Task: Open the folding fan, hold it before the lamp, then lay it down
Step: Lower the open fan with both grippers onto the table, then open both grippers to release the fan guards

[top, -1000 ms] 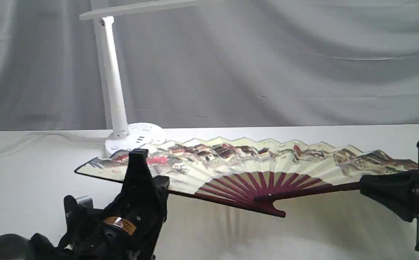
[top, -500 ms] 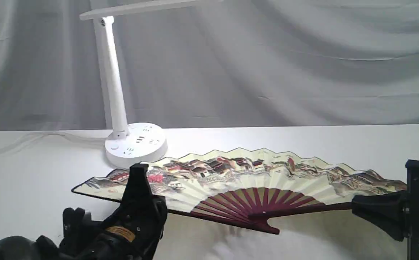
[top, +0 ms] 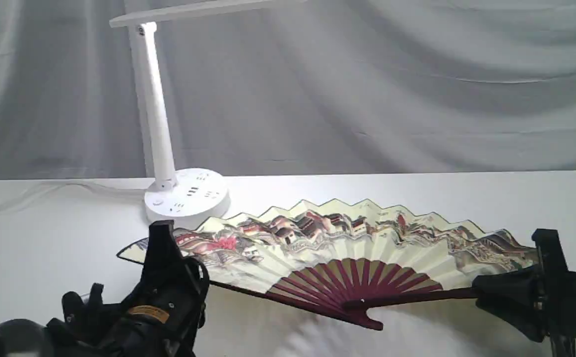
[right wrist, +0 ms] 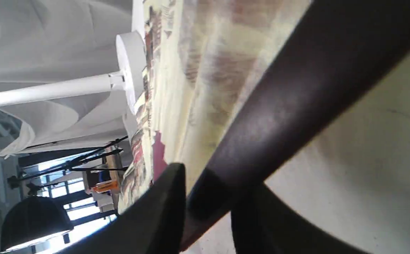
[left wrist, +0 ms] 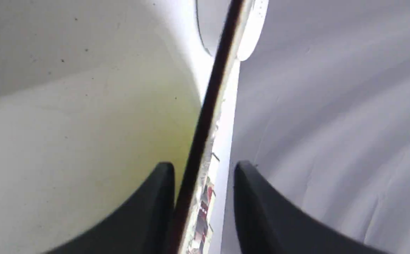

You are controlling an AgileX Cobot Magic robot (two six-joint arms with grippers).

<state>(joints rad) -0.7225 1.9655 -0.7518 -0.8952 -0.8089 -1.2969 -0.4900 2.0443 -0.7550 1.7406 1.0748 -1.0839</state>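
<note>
The opened fan [top: 347,238] stretches sideways, low over the table [top: 44,238] just before the lamp [top: 186,198], its left edge between the spread left fingers [left wrist: 155,211], its right edge between the right fingers [right wrist: 162,211], whose hold I cannot tell.

The folding fan [top: 347,243] is spread open, nearly flat at the white tabletop [top: 44,238], with its pivot toward 6 o'clock. The lamp [top: 161,124] stands at its 11 o'clock. The left gripper [top: 162,248] is at the fan's 9 o'clock end and the right gripper [top: 486,292] at its 3 o'clock guard.
</note>
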